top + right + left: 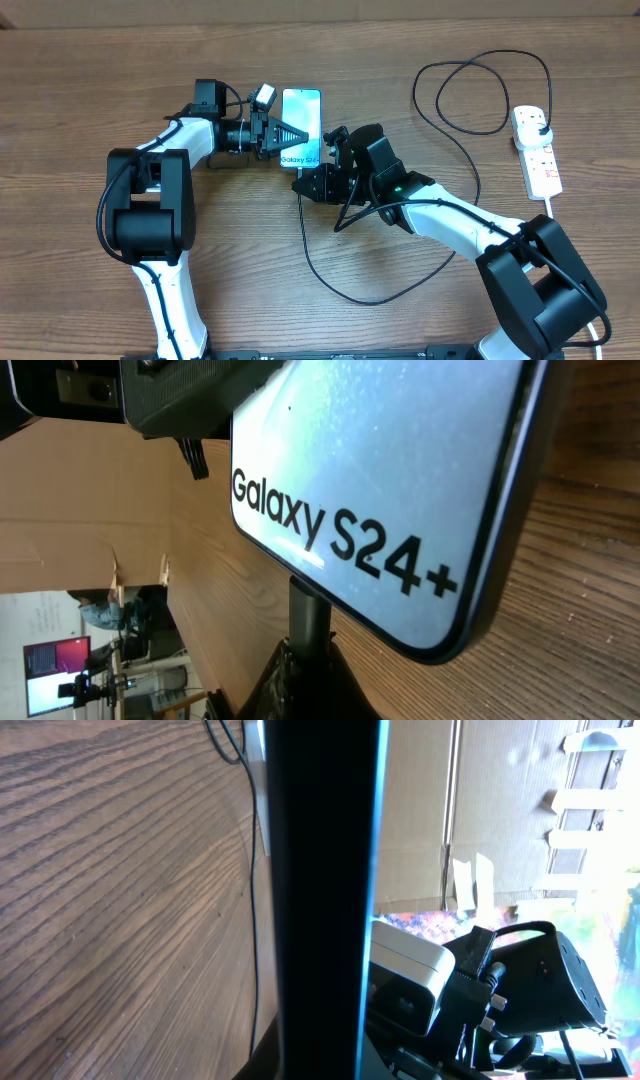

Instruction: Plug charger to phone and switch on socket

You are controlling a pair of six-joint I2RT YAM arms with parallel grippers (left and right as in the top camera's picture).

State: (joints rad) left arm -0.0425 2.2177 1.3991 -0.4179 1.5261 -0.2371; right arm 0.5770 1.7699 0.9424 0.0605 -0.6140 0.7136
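Overhead view: phone sits between the two claws.
Left claw: clamped on the phone's side edge.
Right claw: closed on the charger plug, whose tip meets the phone's end just ahead of it.
Socket: well away, behind the right claw.

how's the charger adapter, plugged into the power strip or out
Plugged in: the white adapter sits on the power strip's far end.

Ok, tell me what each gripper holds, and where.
Left gripper grips the phone by its long side edge; right gripper pinches the charger at its plug tip.
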